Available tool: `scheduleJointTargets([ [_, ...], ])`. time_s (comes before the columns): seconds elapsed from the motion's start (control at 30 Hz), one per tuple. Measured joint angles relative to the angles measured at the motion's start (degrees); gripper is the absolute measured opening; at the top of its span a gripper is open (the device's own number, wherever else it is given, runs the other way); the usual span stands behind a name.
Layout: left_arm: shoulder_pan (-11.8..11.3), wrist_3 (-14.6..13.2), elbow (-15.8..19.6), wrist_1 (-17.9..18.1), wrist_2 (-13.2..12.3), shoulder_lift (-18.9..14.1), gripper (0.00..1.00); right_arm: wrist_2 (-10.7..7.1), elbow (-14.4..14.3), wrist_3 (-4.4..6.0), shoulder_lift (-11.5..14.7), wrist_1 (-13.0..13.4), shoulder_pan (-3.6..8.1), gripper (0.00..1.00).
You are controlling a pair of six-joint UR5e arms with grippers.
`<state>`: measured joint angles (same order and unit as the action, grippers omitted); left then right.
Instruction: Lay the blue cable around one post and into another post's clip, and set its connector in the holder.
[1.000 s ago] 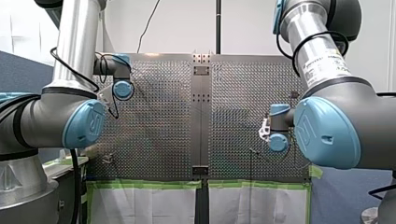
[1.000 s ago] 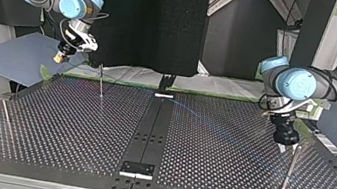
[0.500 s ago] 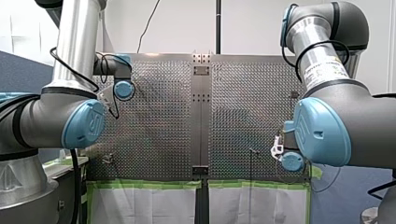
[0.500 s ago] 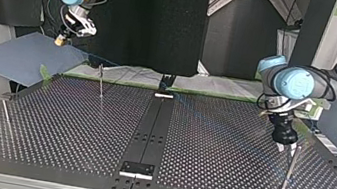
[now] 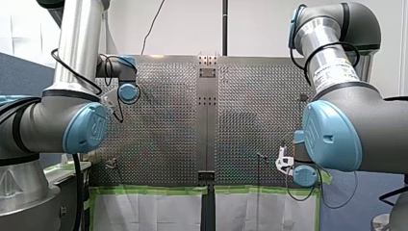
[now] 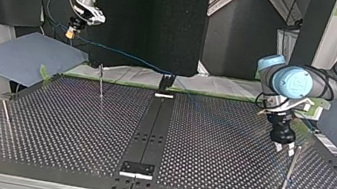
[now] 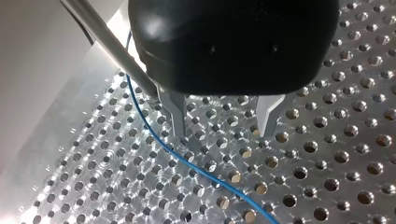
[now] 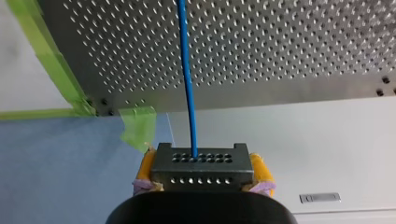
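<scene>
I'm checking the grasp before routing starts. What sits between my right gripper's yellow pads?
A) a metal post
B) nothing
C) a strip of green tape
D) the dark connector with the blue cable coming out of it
D: the right wrist view shows the connector clamped between the yellow pads of my right gripper, with the blue cable leading out of it.

A white wall (image 5: 183, 29) fills the top of the front view behind a perforated steel counter (image 5: 159, 130). A black pole (image 5: 224, 26) rises at upper centre and a blue-grey partition (image 5: 19, 72) stands at the left edge. Green tape (image 5: 149, 190) edges white sheeting (image 5: 144, 211) along the bottom. In the top view, black panels (image 6: 167, 18) stand at upper centre and a blue-grey board (image 6: 20, 57) lies tilted at the left.
</scene>
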<state>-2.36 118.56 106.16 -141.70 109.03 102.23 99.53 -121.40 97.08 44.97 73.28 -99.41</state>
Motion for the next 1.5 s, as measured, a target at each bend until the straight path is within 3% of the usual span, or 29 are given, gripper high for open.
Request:
scheduleJointTargets([
  [0.2, 0.41, -0.05, -0.01, -0.07, 0.00, 0.01, 0.74, -3.47, -3.28, 0.51, -0.04, 0.95, 0.35, 0.00],
  [0.37, 0.63, -0.20, -0.01, -0.08, 0.00, 0.01, 0.74, -6.08, -3.10, 0.48, -0.09, 1.12, 0.87, 0.00],
  [0.57, 1.23, -0.55, -0.01, -0.08, 0.00, -0.02, 0.74, -8.80, -0.75, 1.07, -1.23, 0.96, 1.75, 0.00],
  [0.77, 1.76, -0.91, -0.02, -0.08, 0.00, -0.03, 0.74, -12.10, 2.53, 1.79, -4.35, 0.68, 2.48, 0.00],
  [0.97, 2.11, -1.12, -0.01, -0.07, 0.00, -0.01, 0.74, -14.91, 5.59, 3.76, -7.11, 0.13, 3.74, 0.00],
  [1.23, 2.41, -1.15, -0.01, -0.07, 0.00, 0.00, 0.74, -18.52, 9.66, 5.98, -7.97, -0.10, 5.97, 0.00],
  [1.37, 2.54, -1.32, -0.01, -0.05, 0.00, -0.01, 0.74, -19.32, 11.16, 6.67, -8.15, -0.50, 6.48, 0.00],
  [1.5, 2.66, -1.42, -0.01, -0.07, 0.00, 0.00, 0.74, -19.52, 11.64, 6.52, -8.52, -0.79, 6.68, 0.00],
])
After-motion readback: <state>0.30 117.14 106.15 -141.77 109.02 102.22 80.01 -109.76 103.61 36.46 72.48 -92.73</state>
